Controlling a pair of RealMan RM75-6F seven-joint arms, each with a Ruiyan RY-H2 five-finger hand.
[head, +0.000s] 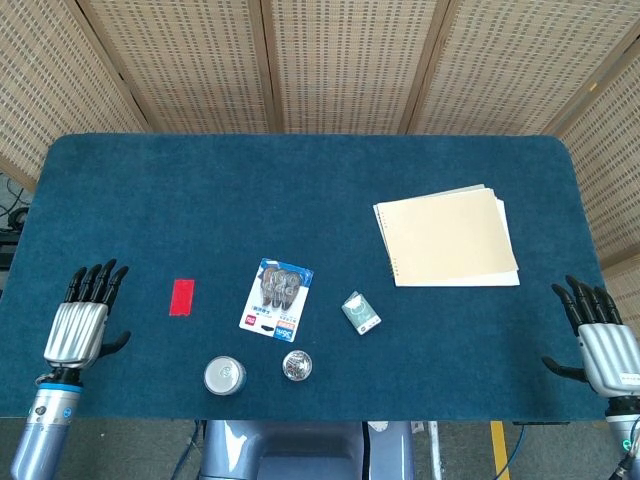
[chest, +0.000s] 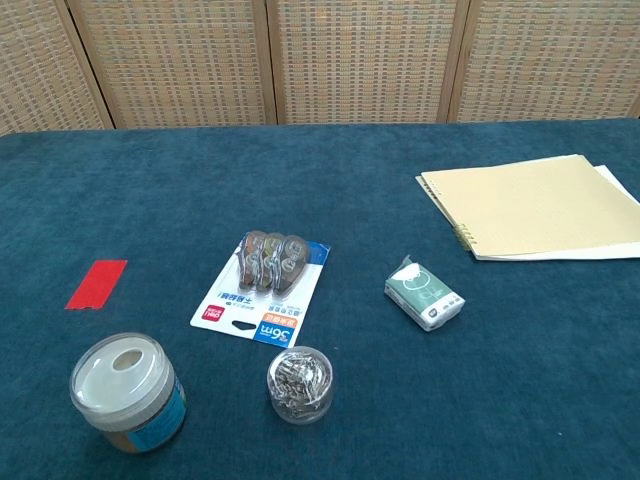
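Lying near the empty, spread left hand (head: 78, 325), a red strip (head: 181, 296) sits just beside it.

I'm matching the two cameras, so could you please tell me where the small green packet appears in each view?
Head view: green packet lies right of centre, a little in front of the table's middle.
Chest view: green packet lies right of centre.
Shared landmark: the blister card lies just to its left.
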